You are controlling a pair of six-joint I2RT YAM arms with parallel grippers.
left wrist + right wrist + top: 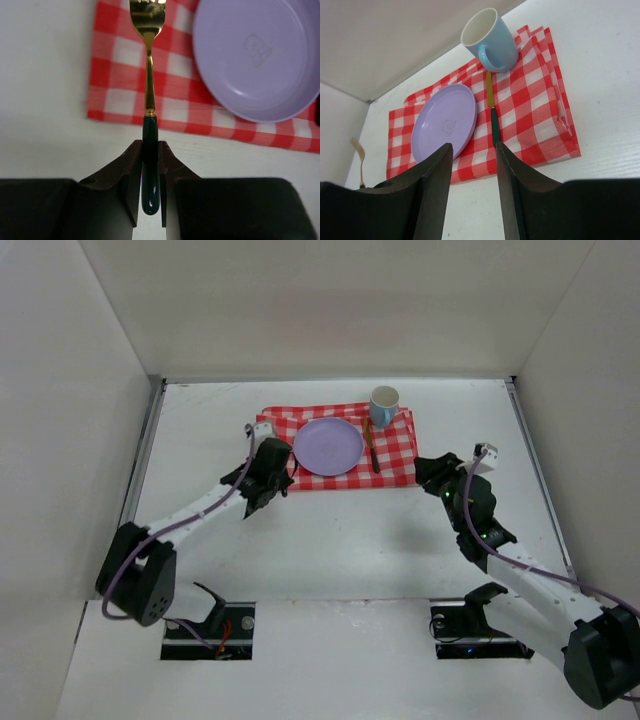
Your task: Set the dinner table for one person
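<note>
My left gripper (pixel 150 187) is shut on the dark green handle of a gold fork (pixel 148 60). The fork's tines reach out over the left edge of the red-and-white checked cloth (pixel 125 100). A purple plate (pixel 328 446) lies in the middle of that cloth on the white dinner table (pixel 330 540). A light blue mug (pixel 384 405) stands at the cloth's far right corner. A gold utensil with a dark handle (pixel 493 117) lies just right of the plate. My right gripper (pixel 474 185) hangs open and empty off the cloth's near right corner.
White walls close in the table on the left, back and right, and thin metal rails (pixel 148 450) run along its sides. Both arm bases (pixel 210 625) sit at the near edge.
</note>
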